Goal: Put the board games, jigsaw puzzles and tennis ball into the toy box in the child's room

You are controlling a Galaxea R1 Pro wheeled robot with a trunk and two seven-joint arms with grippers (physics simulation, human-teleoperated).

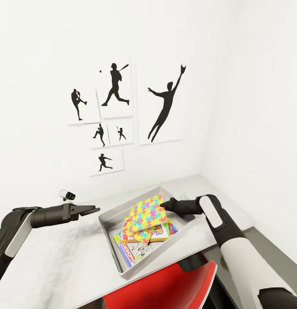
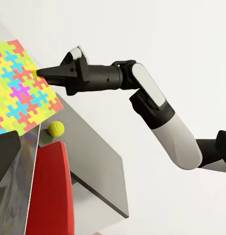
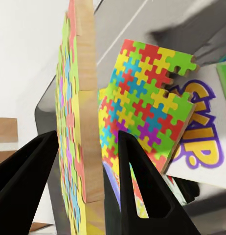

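The light grey toy box (image 1: 106, 216) stands on the pale table (image 1: 58, 257). My right gripper (image 1: 162, 205) is shut on the edge of a jigsaw puzzle (image 1: 149, 207), holding it tilted over the box; the fingers (image 3: 142, 196) clamp the board (image 3: 83, 122) edge-on. A second jigsaw puzzle (image 3: 147, 98) leans on colourful board games (image 1: 132, 252) inside the box. A tennis ball (image 2: 56, 129) sits on the grey surface beside the red chair, outside the box. My left gripper (image 1: 93, 210) hovers open and empty left of the box. The bed is out of view.
A red chair (image 1: 165, 287) is tucked against the table's near edge below the box. A small white and black device (image 1: 67, 194) rests on the table by the wall. Black silhouette pictures (image 1: 116, 86) hang above. The right wall closes the corner.
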